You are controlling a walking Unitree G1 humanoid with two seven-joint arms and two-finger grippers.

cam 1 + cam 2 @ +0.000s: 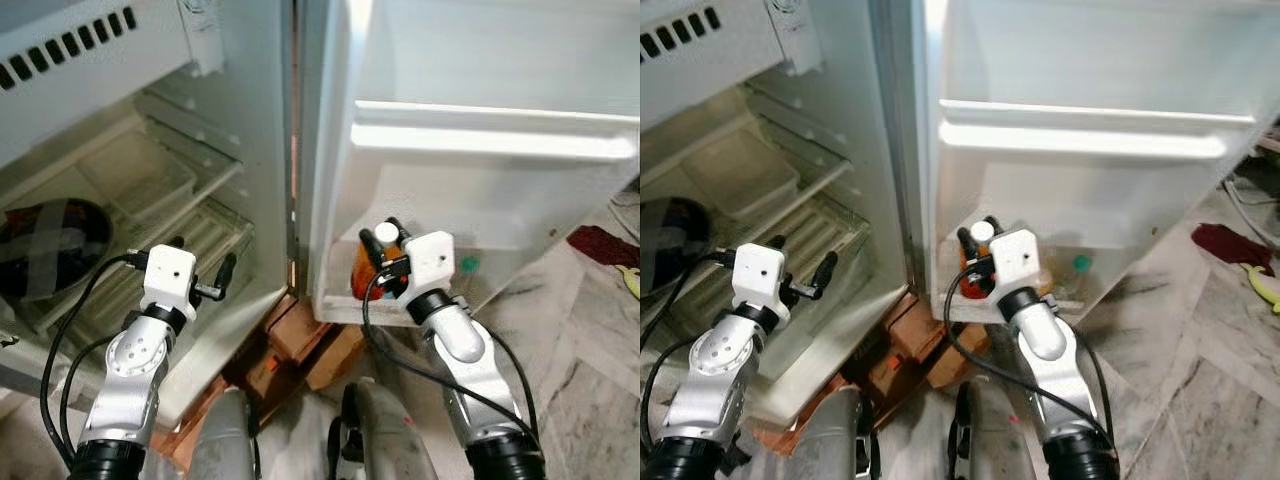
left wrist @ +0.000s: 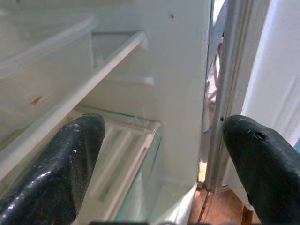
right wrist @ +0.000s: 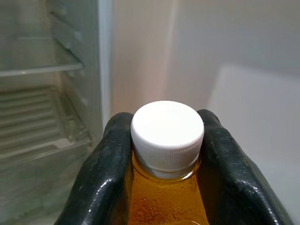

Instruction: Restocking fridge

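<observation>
An orange drink bottle [image 1: 366, 268] with a white cap [image 3: 167, 132] stands in the lowest shelf of the open fridge door [image 1: 480, 190]. My right gripper [image 1: 384, 246] is shut on the orange bottle's neck, one black finger [image 3: 101, 173] on each side just under the cap. My left gripper [image 1: 203, 265] is open and holds nothing, raised in front of the fridge's lower shelves [image 1: 190, 240]. Its two fingers [image 2: 61, 168] stand wide apart in the left wrist view.
A dark round dish [image 1: 50, 245] sits on a fridge shelf at the left. A green-capped item [image 1: 468, 265] stands further along the door shelf. Brown bricks [image 1: 300, 345] prop the fridge. A red cloth [image 1: 605, 245] and a yellow thing [image 1: 630, 280] lie on the marble floor.
</observation>
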